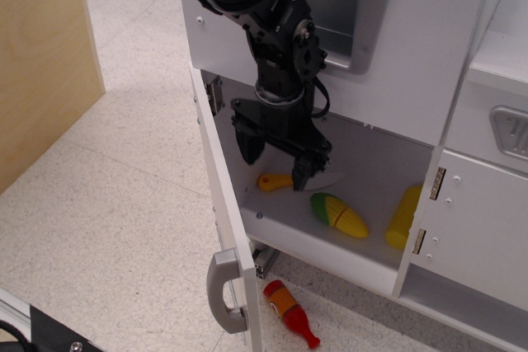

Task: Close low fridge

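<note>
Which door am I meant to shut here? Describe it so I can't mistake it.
Start at the white toy kitchen and look below the grey recessed dispenser. The fridge door hangs wide open at the compartment's left edge. Unlike the shut cabinet door with silver hinges, it carries a grey bar handle.

No readable text or labels anywhere.
</note>
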Robot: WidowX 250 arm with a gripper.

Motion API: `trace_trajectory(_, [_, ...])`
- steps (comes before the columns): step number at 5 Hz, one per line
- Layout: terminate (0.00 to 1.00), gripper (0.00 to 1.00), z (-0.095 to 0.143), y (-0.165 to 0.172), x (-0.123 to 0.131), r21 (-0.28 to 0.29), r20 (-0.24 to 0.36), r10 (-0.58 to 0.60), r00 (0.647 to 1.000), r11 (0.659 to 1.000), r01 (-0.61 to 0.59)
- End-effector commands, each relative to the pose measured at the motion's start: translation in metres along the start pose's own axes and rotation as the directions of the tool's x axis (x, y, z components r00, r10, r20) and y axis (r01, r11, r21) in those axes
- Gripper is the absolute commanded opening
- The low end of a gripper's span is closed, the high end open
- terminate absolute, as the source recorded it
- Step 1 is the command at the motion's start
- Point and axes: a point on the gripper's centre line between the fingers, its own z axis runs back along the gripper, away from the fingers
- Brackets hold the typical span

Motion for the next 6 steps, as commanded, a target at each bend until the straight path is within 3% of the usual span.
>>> trace_trajectory(1, [0.00, 1.00, 0.066, -0.005, 0.013, -0.083, 0.150, 0.009, 0.989, 0.997, 0.004])
trace_trajectory(2, [0.00, 1.00, 0.088, 0.015, -0.005, -0.099, 0.134, 0.039, 0.990, 0.995, -0.026])
trace_trajectory(4, [0.00, 1.00, 0.101, 0.071, -0.043, -0.089, 0.081, 0.026, 0.996, 0.996, -0.019])
trace_trajectory(5, [0.00, 1.00, 0.080, 0.093, -0.062, -0.028, 0.037, 0.008, 0.999, 1.000, -0.007])
trace_trajectory(6, [0.00, 1.00, 0.047, 0.098, -0.078, -0.005, 0.007, -0.061, 0.998, 0.998, 0.061])
